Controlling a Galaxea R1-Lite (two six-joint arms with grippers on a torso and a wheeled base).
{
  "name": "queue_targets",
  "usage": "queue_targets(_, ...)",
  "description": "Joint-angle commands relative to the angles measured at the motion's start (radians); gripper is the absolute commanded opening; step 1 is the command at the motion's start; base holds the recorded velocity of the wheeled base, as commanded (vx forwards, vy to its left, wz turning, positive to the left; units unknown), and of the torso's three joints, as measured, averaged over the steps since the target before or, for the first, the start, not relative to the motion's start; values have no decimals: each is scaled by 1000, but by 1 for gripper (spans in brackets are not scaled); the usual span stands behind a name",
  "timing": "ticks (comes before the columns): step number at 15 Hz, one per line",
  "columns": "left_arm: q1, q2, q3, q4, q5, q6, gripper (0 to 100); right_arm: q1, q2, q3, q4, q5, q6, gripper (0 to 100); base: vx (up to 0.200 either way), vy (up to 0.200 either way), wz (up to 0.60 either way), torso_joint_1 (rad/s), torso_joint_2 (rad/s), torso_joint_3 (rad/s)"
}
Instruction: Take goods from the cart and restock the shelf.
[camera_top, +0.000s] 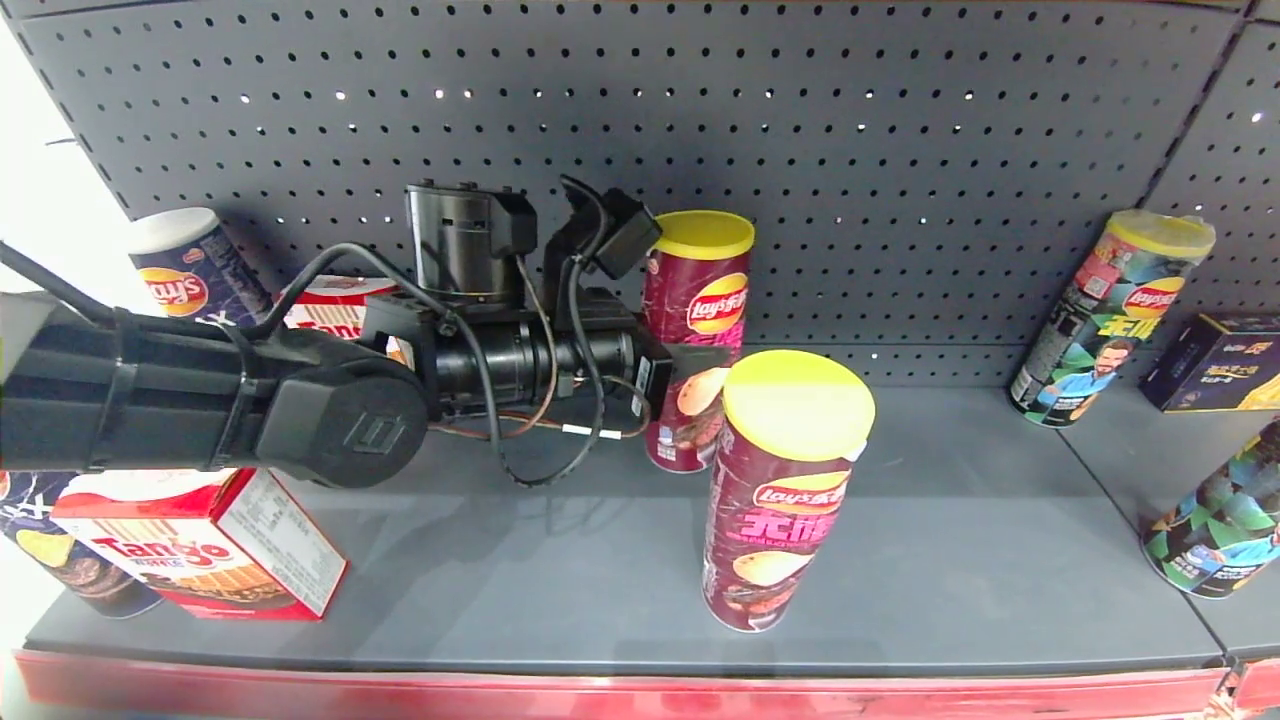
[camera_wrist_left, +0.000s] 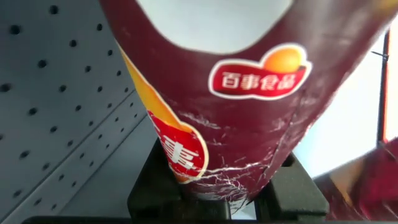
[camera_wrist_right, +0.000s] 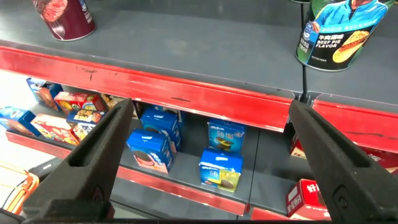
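A maroon chip can with a yellow lid (camera_top: 705, 290) stands upright near the back of the grey shelf (camera_top: 980, 520). My left gripper (camera_top: 695, 375) comes in from the left and is shut on its lower half. In the left wrist view the can (camera_wrist_left: 249, 93) sits between the two dark fingers (camera_wrist_left: 298, 193). A second maroon can (camera_top: 780, 490) stands closer to the front edge, just right of the held one. My right gripper (camera_wrist_right: 209, 106) hangs open with nothing between its fingers, below and in front of the shelf's red edge (camera_wrist_right: 186, 84).
Red wafer boxes (camera_top: 210, 555) and a dark blue can (camera_top: 195, 270) crowd the shelf's left end. Green cans (camera_top: 1110, 320) (camera_top: 1215, 520) and a dark box (camera_top: 1215, 365) stand at the right. Bare shelf lies between the maroon cans and these. Blue boxes (camera_wrist_right: 221, 162) fill the lower shelf.
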Motion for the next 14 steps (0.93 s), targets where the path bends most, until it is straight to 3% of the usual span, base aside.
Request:
queue_targets(1,0,43,-15,-13,-1,-1,0,0,2,0,0,0,0,100,0,0,0,0,0,0)
queue_targets(7,5,114,-107,-18,-1,-1,0,0,2,0,0,0,0,100,0,0,0,0,0,0)
queue_targets(14,6,161,-143,-53,-1,1,0,0,2,0,0,0,0,100,0,0,0,0,0,0)
